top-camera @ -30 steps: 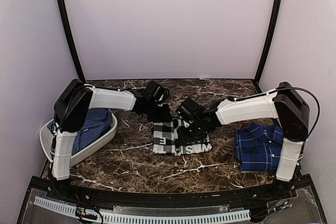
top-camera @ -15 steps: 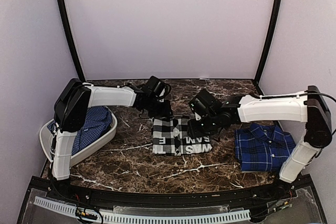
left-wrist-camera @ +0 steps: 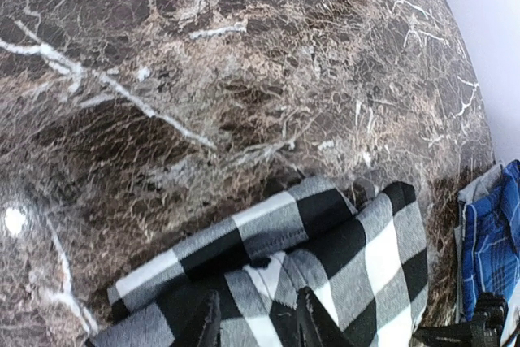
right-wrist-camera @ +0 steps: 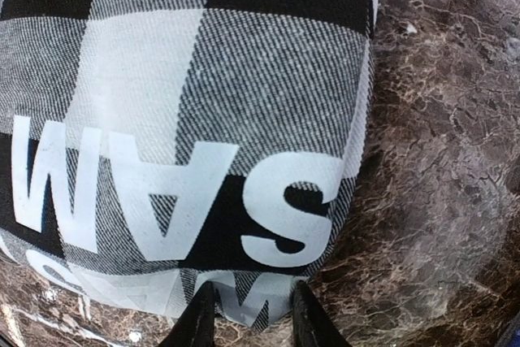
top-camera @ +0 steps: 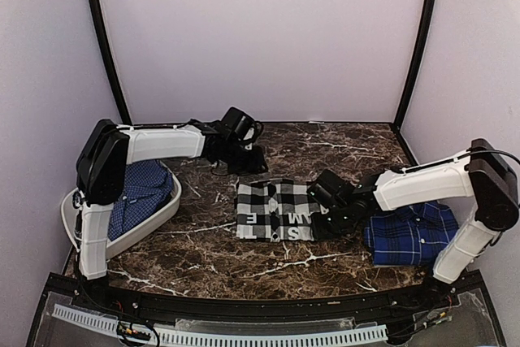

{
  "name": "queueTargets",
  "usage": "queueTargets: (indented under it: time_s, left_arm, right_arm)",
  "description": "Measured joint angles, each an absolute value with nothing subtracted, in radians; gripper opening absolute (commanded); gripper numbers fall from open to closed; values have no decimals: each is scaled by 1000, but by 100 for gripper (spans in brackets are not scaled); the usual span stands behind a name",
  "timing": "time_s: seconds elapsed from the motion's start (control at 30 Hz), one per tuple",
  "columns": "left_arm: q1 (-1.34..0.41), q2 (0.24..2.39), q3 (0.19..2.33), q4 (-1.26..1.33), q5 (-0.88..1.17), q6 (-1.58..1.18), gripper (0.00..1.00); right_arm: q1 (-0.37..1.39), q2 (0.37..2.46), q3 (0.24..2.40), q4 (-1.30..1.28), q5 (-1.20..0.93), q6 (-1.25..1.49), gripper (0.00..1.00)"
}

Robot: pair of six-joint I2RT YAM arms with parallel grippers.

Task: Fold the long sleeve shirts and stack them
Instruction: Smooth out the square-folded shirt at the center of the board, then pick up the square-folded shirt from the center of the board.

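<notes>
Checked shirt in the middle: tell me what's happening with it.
Both arms are working on the checked shirt, which lies folded flat. The left arm has its jaws raised above the far edge, the right arm at the right edge; whether the right one actually grips is unclear. A folded blue plaid shirt lies to the right, another blue shirt in the white basket at left.

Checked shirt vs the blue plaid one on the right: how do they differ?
Pattern: the checked shirt has big black-and-white checks; the blue plaid shirt, fine dark-blue plaid. Lettering: white block letters on the checked shirt, none visible on the blue plaid shirt. Place: checked shirt mid-table; blue plaid shirt far right, partly under the right arm. Both lie folded flat.
</notes>
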State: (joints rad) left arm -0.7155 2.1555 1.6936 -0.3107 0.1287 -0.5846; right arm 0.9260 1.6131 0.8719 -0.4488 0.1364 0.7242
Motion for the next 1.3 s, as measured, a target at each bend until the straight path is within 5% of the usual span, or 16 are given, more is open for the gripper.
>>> queueTargets:
  time_s: [0.6, 1.3]
  left_arm:
    - [-675, 1804, 1145, -280, 383, -690, 42]
    - [-693, 1868, 1111, -238, 396, -783, 41]
  right_arm:
    - [843, 1445, 865, -394, 126, 722, 44]
    - [718, 1616, 858, -228, 48, 611, 31]
